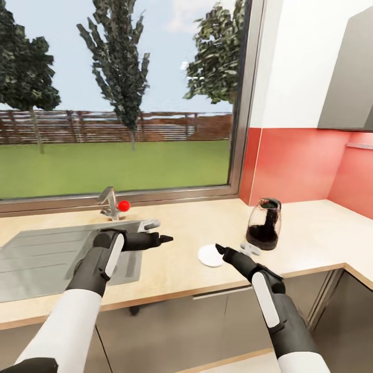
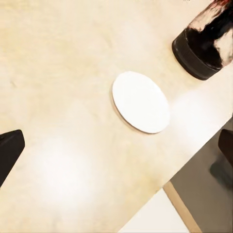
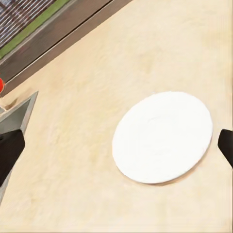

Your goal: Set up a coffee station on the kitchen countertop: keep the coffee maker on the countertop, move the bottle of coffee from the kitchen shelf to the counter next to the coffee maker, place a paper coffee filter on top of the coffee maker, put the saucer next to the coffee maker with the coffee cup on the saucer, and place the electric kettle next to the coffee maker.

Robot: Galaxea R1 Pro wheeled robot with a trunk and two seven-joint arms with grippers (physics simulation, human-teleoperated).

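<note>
Countertop [image 1: 197,290] beige, under window [image 1: 119,98]; saucer [image 1: 211,255] beside coffee maker [image 1: 264,224]; both arms' fingers spread, empty

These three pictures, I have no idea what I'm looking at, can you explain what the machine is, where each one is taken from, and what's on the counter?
It is a simulated two-armed robot at a kitchen counter. The big picture looks down from its head: the left pincer hovers beside the sink, and the right pincer hovers at the white saucer. The other two pictures come from cameras at each wrist, looking along the fingers; both show that same saucer on the countertop. Behind it stands the dark glass coffee maker, with a small grey part of the right pincer in front of it. Both pincers look open and hold nothing.
</note>
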